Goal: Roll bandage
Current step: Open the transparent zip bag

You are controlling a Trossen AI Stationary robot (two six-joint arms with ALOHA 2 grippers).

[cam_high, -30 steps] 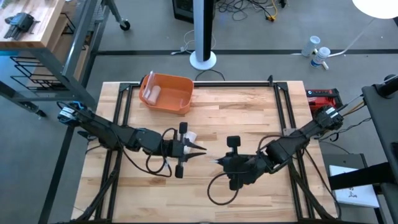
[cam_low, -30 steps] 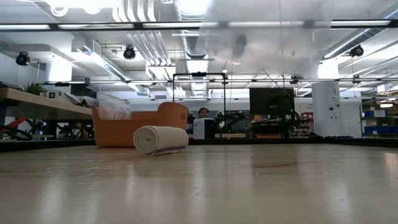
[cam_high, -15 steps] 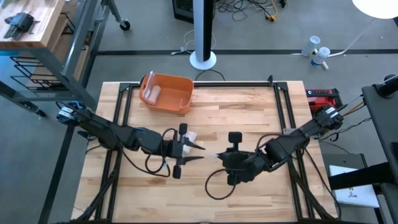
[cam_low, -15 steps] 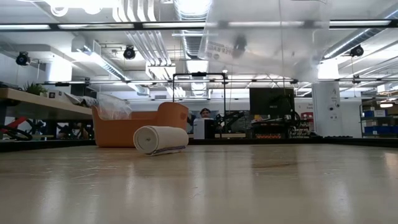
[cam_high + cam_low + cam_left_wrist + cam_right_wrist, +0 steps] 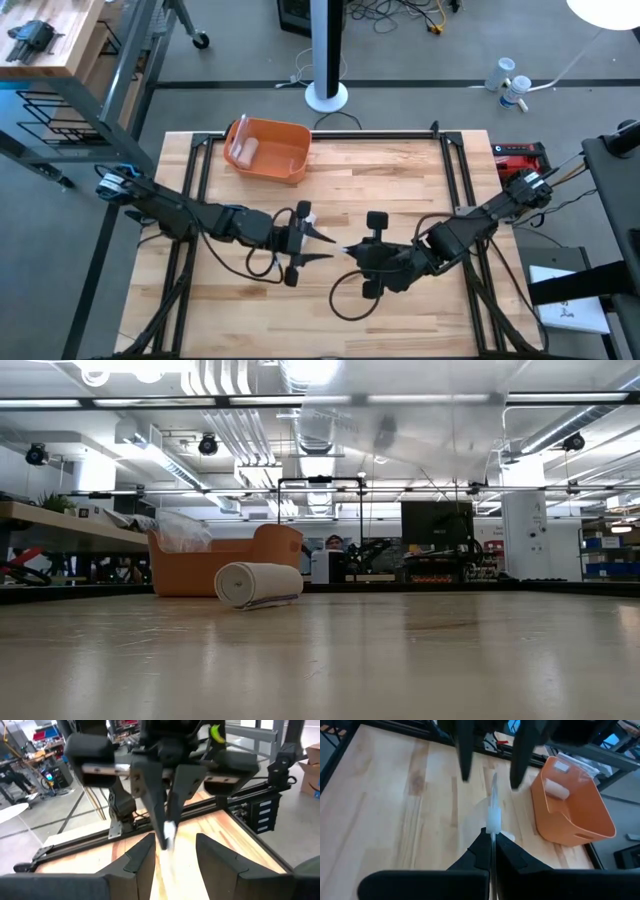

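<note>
Two grippers meet over mid-table. The right gripper (image 5: pixel 352 251) has its fingers pressed together on a thin clear plastic bag (image 5: pixel 493 815), while the left gripper (image 5: pixel 318 246) faces it with fingers spread apart. Light, limp plastic like this likely sags and slips, so its edge is the place to pinch. The low view shows a rolled bandage (image 5: pixel 259 583) resting on the table (image 5: pixel 400 180) before the orange bin (image 5: pixel 268 150).
</note>
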